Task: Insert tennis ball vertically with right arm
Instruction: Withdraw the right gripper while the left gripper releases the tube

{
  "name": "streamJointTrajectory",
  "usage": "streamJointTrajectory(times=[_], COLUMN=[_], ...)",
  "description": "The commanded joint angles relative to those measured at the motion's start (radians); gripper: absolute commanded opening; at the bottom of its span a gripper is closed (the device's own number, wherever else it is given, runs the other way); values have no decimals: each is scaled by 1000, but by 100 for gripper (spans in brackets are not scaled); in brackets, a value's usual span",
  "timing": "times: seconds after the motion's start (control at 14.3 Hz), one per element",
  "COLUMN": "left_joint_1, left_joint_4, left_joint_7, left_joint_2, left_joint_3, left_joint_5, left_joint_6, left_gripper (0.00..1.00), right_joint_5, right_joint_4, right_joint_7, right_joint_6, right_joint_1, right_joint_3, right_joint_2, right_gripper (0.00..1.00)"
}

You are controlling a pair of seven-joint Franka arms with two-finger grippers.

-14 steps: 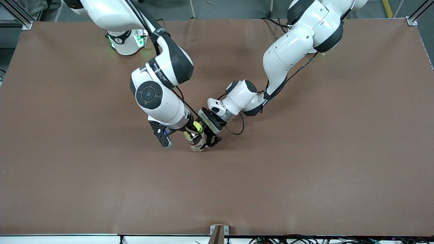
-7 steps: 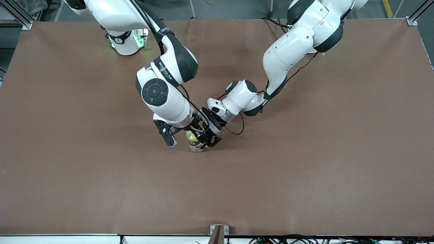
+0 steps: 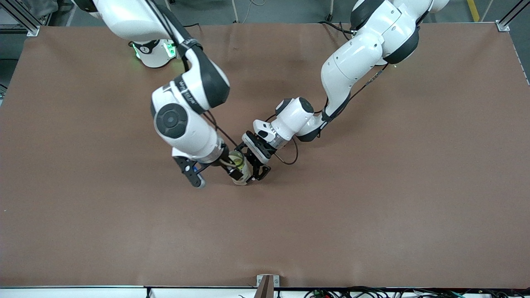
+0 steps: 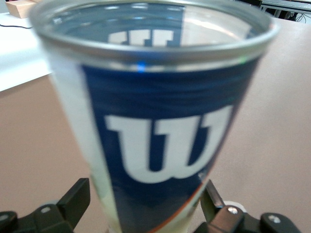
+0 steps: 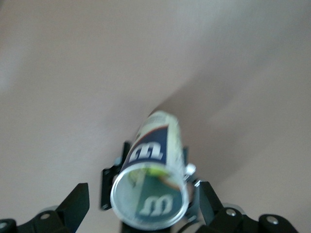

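Note:
A clear tennis-ball can (image 3: 242, 170) with a blue label stands upright near the table's middle. My left gripper (image 3: 256, 167) is open around its lower body; the can (image 4: 160, 126) fills the left wrist view between the fingers (image 4: 77, 201). A yellow-green tennis ball (image 3: 237, 159) lies inside the can, and shows through its open mouth in the right wrist view (image 5: 154, 171). My right gripper (image 3: 225, 163) is open and empty just above the can (image 5: 150, 194), with its fingers (image 5: 77, 204) spread on either side of the rim.
The brown table (image 3: 372, 207) is bare around the can. The right arm's base with a green light (image 3: 155, 51) stands at the back edge. A small bracket (image 3: 267, 281) sits at the near edge.
My right gripper carried the ball down into the can's mouth, let it go and drew back up and toward the right arm's end. The left gripper and can stayed put.

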Motion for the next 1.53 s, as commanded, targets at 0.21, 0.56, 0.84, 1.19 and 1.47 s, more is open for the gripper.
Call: streamJointTrajectory(times=[0.21, 0.56, 0.84, 1.19, 1.47], left_joint_1=[6, 33, 90, 173, 268], left_joint_4=[-43, -183, -296, -390, -385], left_joint_7=[-14, -51, -57, -61, -64], left_joint_2=[-21, -116, -199, -322, -473], left_joint_3=[-3, -4, -10, -26, -26], left_joint_5=[2, -1, -1, -7, -9], left_joint_6=[5, 4, -37, -235, -581], left_gripper=[100, 100, 100, 100, 100], right_joint_5=[-74, -174, -261, -343, -329], right_joint_4=[-46, -108, -136, -127, -116], right_joint_7=[-511, -877, -1076, -1162, -1203], right_joint_6=[-233, -329, -369, -453, -476], right_joint_1=[-180, -318, -413, -470, -517], right_joint_3=[7, 7, 7, 8, 7], right_joint_2=[-105, -200, -255, -323, -358], right_gripper=[100, 100, 100, 100, 100])
